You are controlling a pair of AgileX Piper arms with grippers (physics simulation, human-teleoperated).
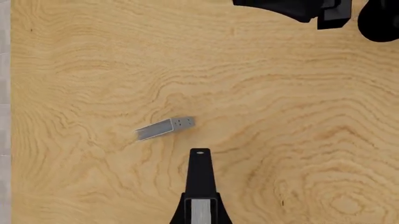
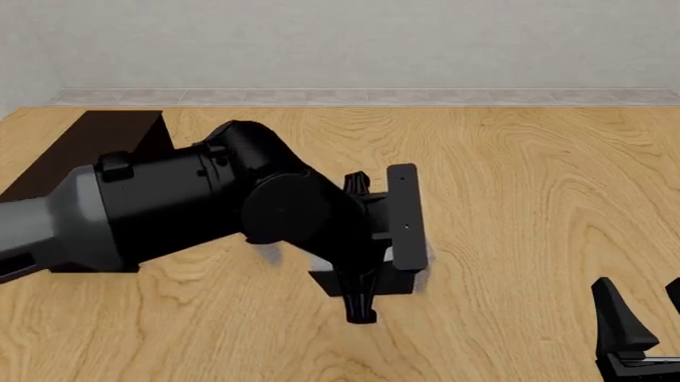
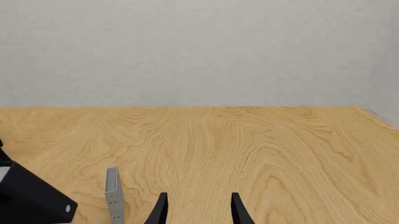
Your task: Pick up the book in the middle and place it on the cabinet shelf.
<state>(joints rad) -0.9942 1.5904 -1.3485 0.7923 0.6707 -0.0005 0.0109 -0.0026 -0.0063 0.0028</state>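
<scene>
left arm (image 2: 170, 211) stretches across the wooden surface (image 2: 531, 183) | left claw (image 2: 367, 263) state unclear | right claw (image 3: 196, 210) spread, low

From my front camera, the cabinet shelf (image 2: 101, 139) sits on the bench (image 2: 510, 183) at the far left, well back from me. My left arm (image 2: 181, 207) reaches in from the left across the middle, in front of the cabinet shelf, with its gripper (image 2: 367, 274) over the bench centre. A grey slab (image 1: 165, 128) stands on the bench just beside that gripper, on its right. My right gripper (image 2: 638, 326) hangs at the near right, well apart from the rest.
</scene>
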